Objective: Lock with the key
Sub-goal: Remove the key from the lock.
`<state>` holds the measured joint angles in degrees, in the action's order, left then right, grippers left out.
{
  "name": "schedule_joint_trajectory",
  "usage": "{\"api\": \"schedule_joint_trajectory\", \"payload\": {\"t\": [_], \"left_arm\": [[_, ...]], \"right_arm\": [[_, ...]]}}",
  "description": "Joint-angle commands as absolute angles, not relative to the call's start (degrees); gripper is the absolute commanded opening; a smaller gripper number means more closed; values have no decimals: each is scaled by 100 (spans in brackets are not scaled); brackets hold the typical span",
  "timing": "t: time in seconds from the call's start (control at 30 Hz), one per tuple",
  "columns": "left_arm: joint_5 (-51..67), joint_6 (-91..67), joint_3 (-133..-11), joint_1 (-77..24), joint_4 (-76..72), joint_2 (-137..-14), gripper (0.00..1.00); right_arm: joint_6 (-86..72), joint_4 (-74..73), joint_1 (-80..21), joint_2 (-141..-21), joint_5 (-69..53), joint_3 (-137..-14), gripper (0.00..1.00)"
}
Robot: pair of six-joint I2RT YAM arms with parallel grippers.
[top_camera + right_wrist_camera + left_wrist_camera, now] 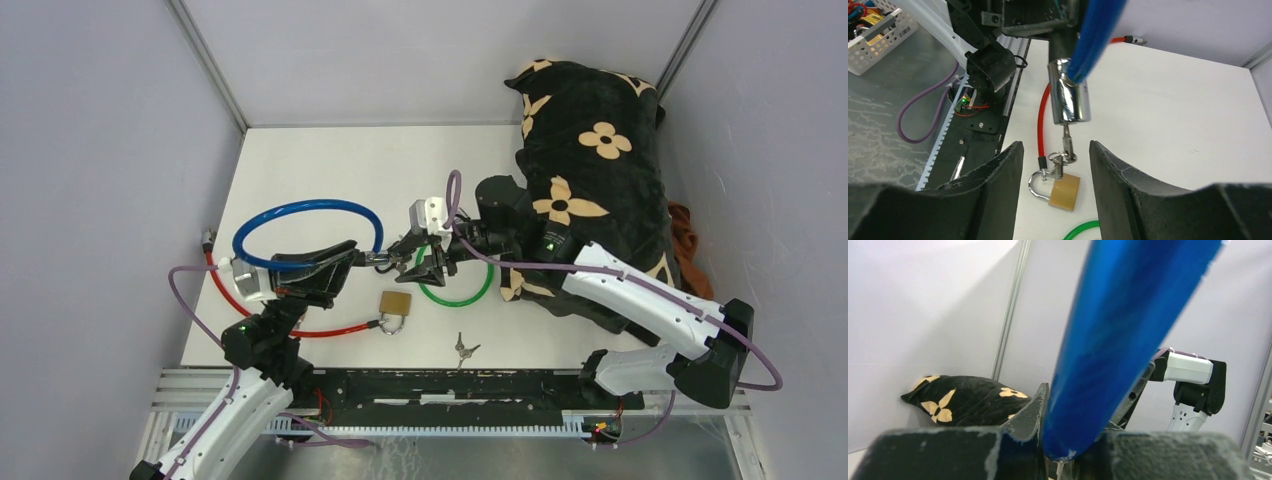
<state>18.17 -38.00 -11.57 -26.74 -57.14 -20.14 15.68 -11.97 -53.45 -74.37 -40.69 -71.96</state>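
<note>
key juts from cable lock toward right pincer.

Left tool clamped on blue cable lock, arm bent, coming from near-left of it. Right tool jaws spread, just right of lock's cylinder end.

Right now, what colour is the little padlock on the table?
The padlock is gold-coloured with a silver shackle; the right wrist view shows it best.

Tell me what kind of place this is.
Probably a robotics lab test cell: a white table boxed in by plain grey panels, with a brass padlock and loose keys laid out as props.
</note>
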Motion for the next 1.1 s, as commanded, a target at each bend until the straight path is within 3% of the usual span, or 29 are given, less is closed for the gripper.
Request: {"api": "schedule_joint_trajectory", "payload": {"t": [0.0, 0.53, 0.7, 1.07], "left_arm": [[1700, -3621, -1209, -2637, -6091, -2004, 2], [1778, -3634, -1200, -2613, -6056, -1968, 2], [1758, -3610, -1213, -2597, -6062, -1906, 2], [1535, -3154, -1266, -2484, -6213, -1670, 2]], "right_arm": [[1400, -852, -5630, -7323, -3669, -7248, 54], [1590, -1253, -5658, -7792, -3661, -7827, 0], [1914, -1584, -5648, -7807, -3178, -7734, 0], [2049, -1518, -4375, -6716, -2729, -5501, 0]]}}
